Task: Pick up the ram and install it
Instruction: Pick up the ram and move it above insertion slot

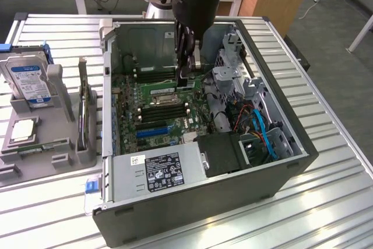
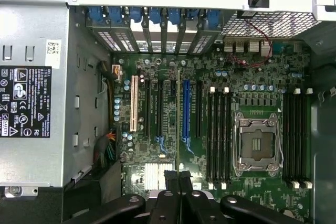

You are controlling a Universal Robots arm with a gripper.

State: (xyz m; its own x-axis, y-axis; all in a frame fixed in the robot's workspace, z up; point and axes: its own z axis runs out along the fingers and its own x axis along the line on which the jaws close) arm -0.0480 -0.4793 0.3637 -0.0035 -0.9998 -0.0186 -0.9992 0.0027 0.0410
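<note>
The hand (image 1: 189, 73) is down inside the open computer case (image 1: 274, 115), clenched on the ram (image 2: 179, 124). The stick hangs edge-on just above the motherboard (image 2: 262, 203).

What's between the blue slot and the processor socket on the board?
One black expansion slot, then a bank of memory slots; wrist view shows it.

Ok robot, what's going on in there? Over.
Tool shut on the ram. Ram edge-on above the motherboard, inside the computer case. Nothing blocking underneath.
</note>
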